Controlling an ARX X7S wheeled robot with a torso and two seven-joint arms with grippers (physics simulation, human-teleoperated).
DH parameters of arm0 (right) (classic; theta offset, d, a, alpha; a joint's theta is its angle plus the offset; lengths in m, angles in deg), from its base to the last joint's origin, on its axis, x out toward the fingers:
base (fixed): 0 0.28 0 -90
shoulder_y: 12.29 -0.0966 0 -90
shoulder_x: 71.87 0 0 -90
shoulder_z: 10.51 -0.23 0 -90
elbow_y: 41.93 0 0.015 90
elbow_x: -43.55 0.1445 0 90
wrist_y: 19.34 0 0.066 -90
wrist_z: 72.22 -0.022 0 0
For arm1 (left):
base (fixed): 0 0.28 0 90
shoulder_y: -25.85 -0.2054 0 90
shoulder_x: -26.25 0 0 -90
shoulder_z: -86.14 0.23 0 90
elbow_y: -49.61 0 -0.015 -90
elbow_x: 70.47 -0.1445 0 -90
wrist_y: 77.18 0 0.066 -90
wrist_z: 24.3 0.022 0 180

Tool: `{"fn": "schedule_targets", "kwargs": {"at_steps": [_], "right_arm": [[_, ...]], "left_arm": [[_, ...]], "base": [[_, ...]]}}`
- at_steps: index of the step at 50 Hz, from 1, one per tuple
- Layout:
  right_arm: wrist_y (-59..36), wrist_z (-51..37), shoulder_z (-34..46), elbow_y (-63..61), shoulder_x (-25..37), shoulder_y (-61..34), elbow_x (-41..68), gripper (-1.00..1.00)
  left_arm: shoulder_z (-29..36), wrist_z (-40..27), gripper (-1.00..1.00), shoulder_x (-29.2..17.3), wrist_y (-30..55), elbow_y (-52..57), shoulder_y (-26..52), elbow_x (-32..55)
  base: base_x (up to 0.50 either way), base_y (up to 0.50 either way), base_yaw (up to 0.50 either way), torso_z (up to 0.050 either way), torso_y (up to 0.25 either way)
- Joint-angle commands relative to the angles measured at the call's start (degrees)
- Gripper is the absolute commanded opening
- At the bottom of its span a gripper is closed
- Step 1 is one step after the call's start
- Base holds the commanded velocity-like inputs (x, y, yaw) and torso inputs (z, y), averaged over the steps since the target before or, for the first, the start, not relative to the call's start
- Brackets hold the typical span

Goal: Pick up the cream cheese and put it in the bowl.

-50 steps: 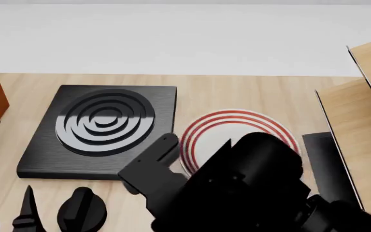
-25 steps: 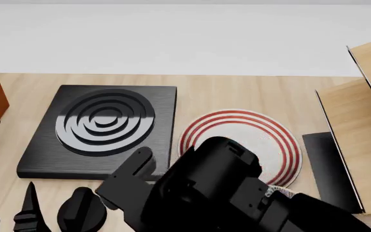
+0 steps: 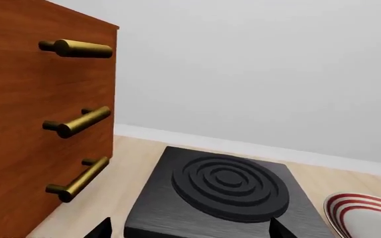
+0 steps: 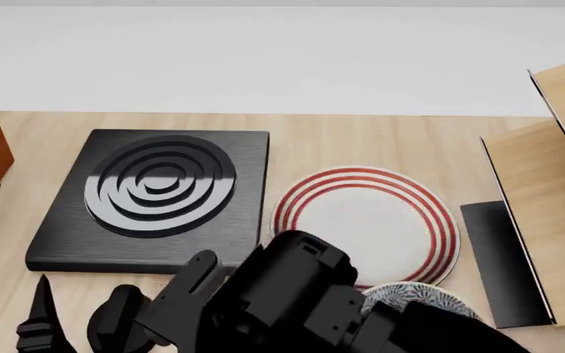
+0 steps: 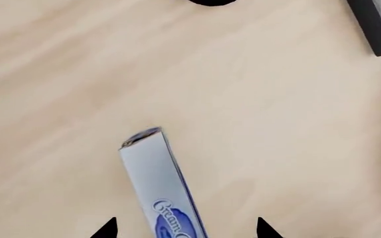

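The right arm point(image 4: 293, 301) fills the near foreground of the head view, a black bulk bent low over the wooden counter point(image 4: 361, 143). Its wrist camera looks straight down on the cream cheese point(image 5: 160, 186), a slim silver-grey box with a blue end and a blue script label, lying flat on the bare wood. The two dark fingertips point(image 5: 104, 229) of the right gripper point(image 5: 184, 230) stand well apart, one on either side of the box, touching nothing and holding nothing. The head camera cannot see the box, hidden under the arm. Just right of the arm, the patterned rim of the bowl point(image 4: 420, 298) peeks out, close against the near edge of the red-ringed white plate point(image 4: 366, 220). At the lower left, the left gripper point(image 4: 76, 323) shows its dark fingers point(image 4: 39, 316) spread and empty. Beyond them sits the black hob point(image 4: 155, 195) with its raised concentric rings, left of the plate. A brown cabinet point(image 3: 31, 124) with brass handles point(image 3: 78, 121) stands at the far left, light wooden panels point(image 4: 547, 191) rise at the right, and a pale wall point(image 4: 282, 59) closes the scene behind.
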Motion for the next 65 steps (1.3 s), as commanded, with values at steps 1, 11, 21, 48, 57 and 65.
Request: {"fn": "schedule_targets", "kwargs": {"at_steps": [1,11,21,48,57,65], "right_arm": [[2.09,3.44,5.09,4.64,-2.59,0.51,-3.62,1.00],[3.28,6.21,7.66,7.91,-4.83,0.47,-5.09,1.00],[5.24,9.91,10.31,11.07,-6.14,0.72,-6.58,1.00],[11.54,24.09,14.42,20.05,-7.28,-0.69,-8.57,-1.00],[11.22,22.22,13.00,17.59,-5.65,-3.68,-5.93,-1.00],[8.47,13.94,7.70,11.89,-1.74,-5.83,-1.91,-1.00]], "left_arm": [[-0.45,-0.27,1.00,-0.41,0.15,0.47,-0.01,0.85],[-0.83,-0.58,1.00,-0.92,0.89,0.97,0.34,1.72],[-0.99,-0.16,1.00,-0.86,0.44,-0.29,0.83,2.42],[-0.38,0.42,1.00,-0.13,-0.96,-5.75,3.77,2.18],[-0.78,1.53,1.00,0.38,-2.21,-10.35,5.64,2.80],[-0.84,0.95,1.00,0.25,-2.37,-9.64,5.23,2.74]], "base": [[0.00,0.00,0.00,0.000,0.000],[0.00,0.00,0.00,0.000,0.000],[0.00,0.00,0.00,0.000,0.000],[0.00,0.00,0.00,0.000,0.000],[0.00,0.00,0.00,0.000,0.000],[0.00,0.00,0.00,0.000,0.000]]}}
